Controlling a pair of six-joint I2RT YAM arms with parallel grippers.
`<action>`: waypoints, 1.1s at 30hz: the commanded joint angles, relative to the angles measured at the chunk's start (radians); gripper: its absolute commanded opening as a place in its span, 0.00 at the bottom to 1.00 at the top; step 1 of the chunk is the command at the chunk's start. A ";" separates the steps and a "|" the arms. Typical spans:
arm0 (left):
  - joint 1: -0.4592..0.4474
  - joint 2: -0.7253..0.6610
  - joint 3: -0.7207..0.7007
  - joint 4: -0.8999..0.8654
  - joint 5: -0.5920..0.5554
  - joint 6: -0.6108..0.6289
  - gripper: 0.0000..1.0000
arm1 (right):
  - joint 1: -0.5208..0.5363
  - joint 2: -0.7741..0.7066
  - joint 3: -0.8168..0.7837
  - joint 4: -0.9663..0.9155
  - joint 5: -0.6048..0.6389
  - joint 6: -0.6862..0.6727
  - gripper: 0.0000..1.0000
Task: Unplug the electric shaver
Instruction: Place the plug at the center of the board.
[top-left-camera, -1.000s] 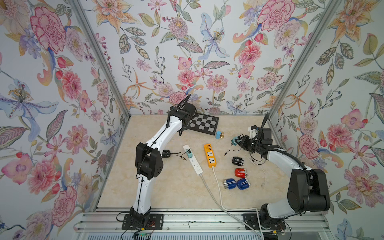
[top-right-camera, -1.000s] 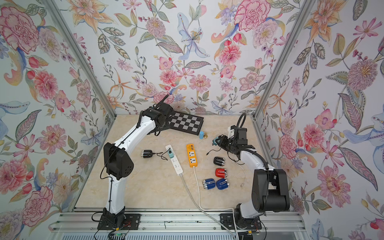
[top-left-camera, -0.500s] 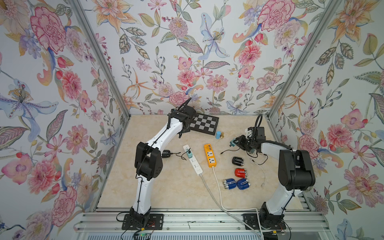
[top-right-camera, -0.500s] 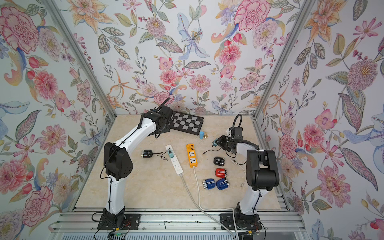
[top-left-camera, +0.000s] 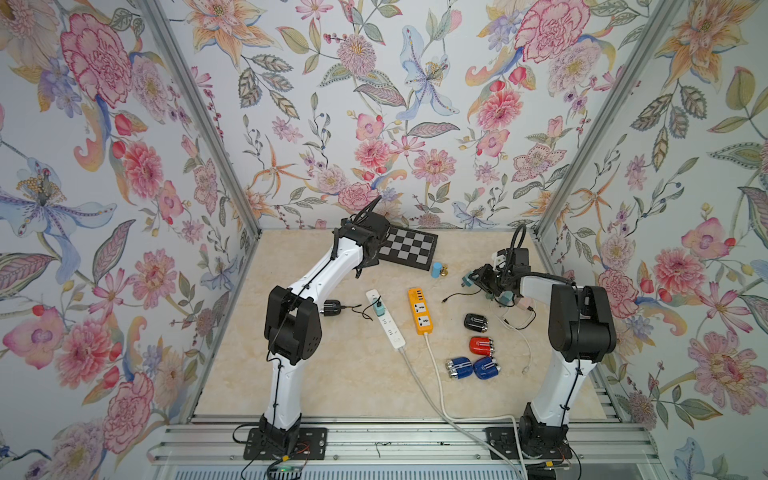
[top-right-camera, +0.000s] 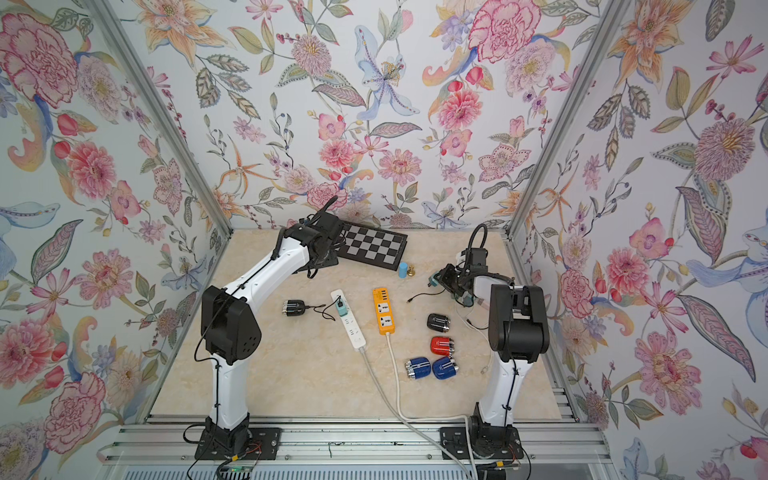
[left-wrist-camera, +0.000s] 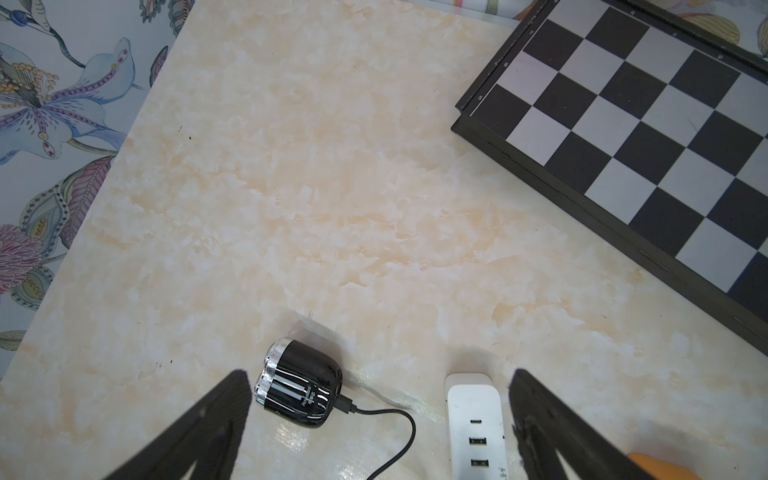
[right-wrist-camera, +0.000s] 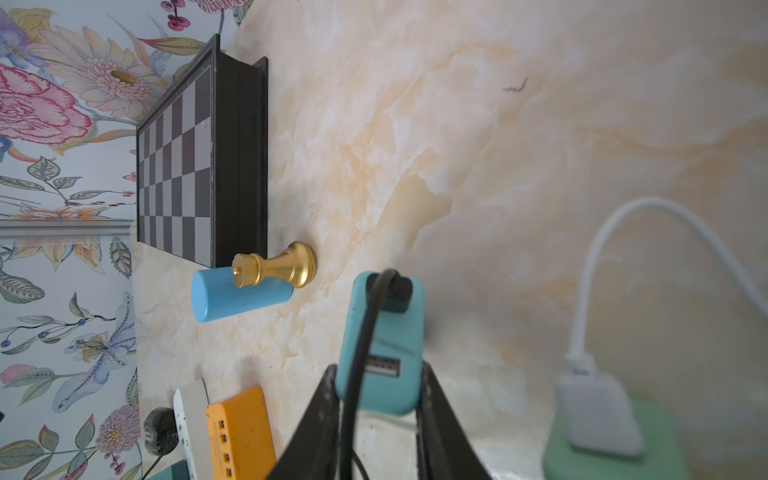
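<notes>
1. Left claw: fingers wide apart and empty. It hovers over the surface toward the rear edge, beside the chessboard.
2. Right claw: clamped on a teal adapter, lowered to the surface near the rear right corner. A thin black lead is plugged into the adapter. In both top views its far end seems to lie loose.
3. Task's thing: a black shaver lying on its side near the left edge of the surface, about midway along. A cable is plugged into its tail and runs toward the white strip just beside it.
4. Handling (judgement):
   - The shaver is small and probably light, with a rigid shell.
   - The glossy rounded body is likely to slip in a grip and to skid on the polished surface if the cable is tugged.
   - Pinch the moulded connector at the tail, not the limp cable, and brace the body across its flatter faces.
5. Materials:
   - Shaver: shiny black plastic with two chrome-ringed heads.
   - Cable: soft and curling.
   - Surface: smooth, marble-patterned and reflective.
   - Strip: hard matte white plastic.
6. Further out: an orange strip, and loose black, red and blue shavers toward the right edge.
</notes>
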 joint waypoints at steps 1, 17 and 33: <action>-0.011 -0.033 -0.017 0.002 -0.023 0.013 0.99 | -0.003 0.029 0.025 -0.062 0.027 -0.047 0.24; -0.010 -0.042 -0.023 0.019 -0.010 0.023 0.99 | -0.005 -0.013 0.058 -0.126 0.062 -0.124 0.51; -0.014 -0.052 -0.029 0.003 -0.013 0.033 0.99 | 0.013 -0.089 0.090 -0.234 0.164 -0.155 0.61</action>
